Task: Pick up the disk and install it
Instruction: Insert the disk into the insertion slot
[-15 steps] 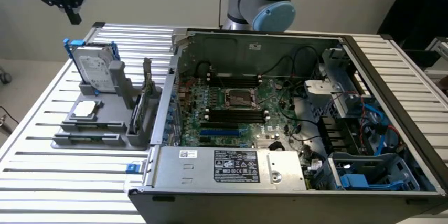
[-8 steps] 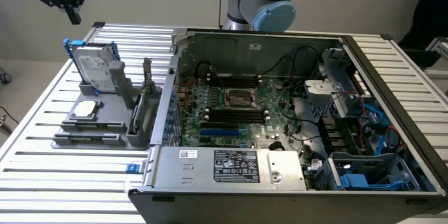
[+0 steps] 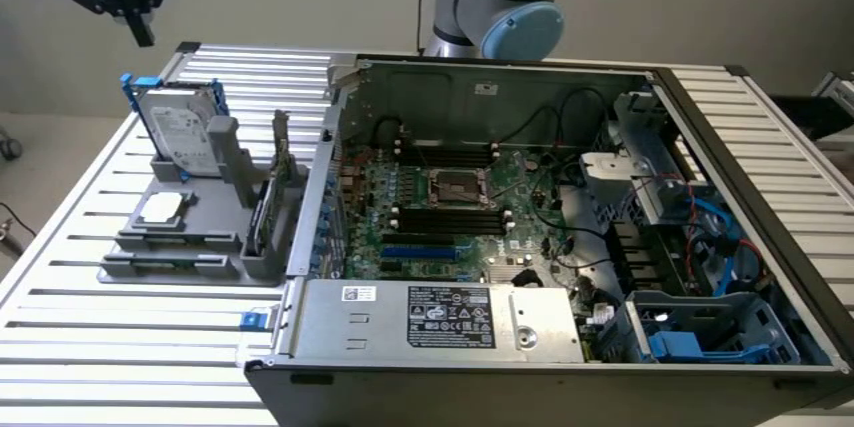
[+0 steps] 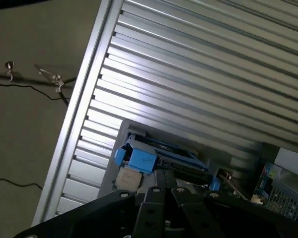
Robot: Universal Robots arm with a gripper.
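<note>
**A:** At the exterior view's left, on the slatted table (image 3: 80, 277), we see the disk (image 3: 180, 132) standing upright in a grey holder (image 3: 200, 237), its white label facing the near side and its blue carrier framing it.

**B:** Agreed. A small square chip (image 3: 160, 209) lies flat on the holder's near step, apart from the disk.

**A:** We find the gripper (image 3: 139, 35) high over the table's far left corner, above the disk and well apart from it. Its jaws are clenched together with nothing between them.

**B:** The wrist view gives us the same from above. The gripper (image 4: 165, 184) has its dark fingers (image 4: 154, 191) pressed close and empty. Below them we see the disk (image 4: 156, 154) edge-on with its blue carrier, and the chip (image 4: 128, 178) just beside it.

**A:** That view also gives us the floor (image 4: 25, 148) beside the table (image 4: 198, 64), with thin cables (image 4: 25, 88) trailing across it.

**B:** The exterior view adds the open computer case (image 3: 747, 147) to the holder's right, with the green motherboard (image 3: 454, 187) inside. A grey labelled power-supply box (image 3: 441, 317) sits along the case's near edge.

**A:** It also shows the arm (image 3: 507, 2) rising behind the case's far wall.
</note>
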